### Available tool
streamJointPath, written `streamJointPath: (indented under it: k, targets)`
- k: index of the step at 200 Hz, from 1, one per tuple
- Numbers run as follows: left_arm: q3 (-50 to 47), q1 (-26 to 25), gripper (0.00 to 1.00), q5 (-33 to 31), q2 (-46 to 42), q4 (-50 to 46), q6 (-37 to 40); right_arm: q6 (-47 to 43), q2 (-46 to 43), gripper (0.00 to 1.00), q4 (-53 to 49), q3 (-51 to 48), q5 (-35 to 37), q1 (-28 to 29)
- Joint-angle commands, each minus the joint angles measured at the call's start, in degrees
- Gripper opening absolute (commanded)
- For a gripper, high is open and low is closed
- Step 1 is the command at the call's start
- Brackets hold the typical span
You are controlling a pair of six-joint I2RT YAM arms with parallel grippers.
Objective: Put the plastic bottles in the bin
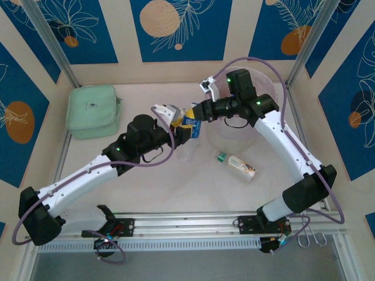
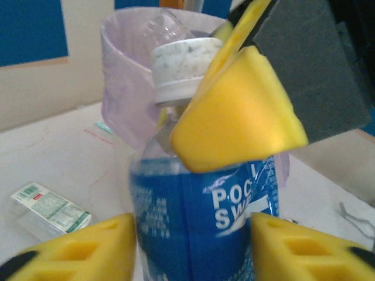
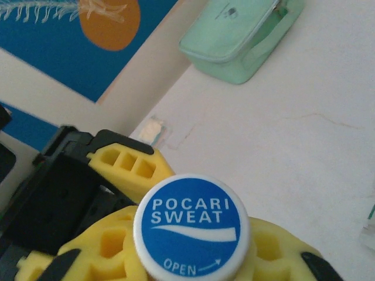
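Right tool (image 3: 193, 257) clamps bottle (image 2: 199, 222) beside bin (image 2: 120, 88) wall

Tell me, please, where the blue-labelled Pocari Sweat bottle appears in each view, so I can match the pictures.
Top external: Pocari Sweat bottle at centre, just left of the bin.
Left wrist: bottle mid-frame, blue label low, bin behind.
Right wrist: its blue-topped cap, bottom centre.
Landmarks: the bin links top and left wrist; the mint-green pouch links top and right wrist.
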Motion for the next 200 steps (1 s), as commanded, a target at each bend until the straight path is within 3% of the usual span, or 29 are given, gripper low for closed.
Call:
streamJointPath:
  k: [1, 14, 28, 63, 96, 136, 200]
  targets:
    - [-0.9, 0.6, 0.69, -6.3, -2.8, 0.6, -2.3, -0.4, -0.9, 0.10, 0.0, 6.2, 2.5, -2.0]
    - [-2.2, 0.7, 0.88, -7.8, -4.6, 0.7, -3.9, -1.6, -0.2, 0.09, -1.3, 10.6, 3.8, -3.5]
    - [-3.4, 0.7, 0.96, -9.2, -6.4, -0.4, -6.2, -1.1, -1.1, 0.09, 0.5, 13.5, 5.2, -6.5]
    - [-9.8, 0.8, 0.98, -12.4, -9.7, -4.3, -14.0, 5.4, -3.7, 0.08, 10.7, 15.5, 3.7, -17.7]
    - [-16.3, 1.3, 0.98, -13.5, -8.5, -3.0, -20.2, 1.3, -2.7, 0.06, 13.4, 16.9, 9.7, -22.4]
    - [-20.4, 2.0, 0.97, -11.8, -5.9, 1.5, -24.0, -2.6, 1.9, 0.06, 12.8, 18.4, 12.5, -21.8]
    - [-22.0, 2.9, 0.96, -12.4, -7.9, -0.3, -24.8, -9.8, 6.9, 0.05, 11.4, 11.7, 18.6, -17.0]
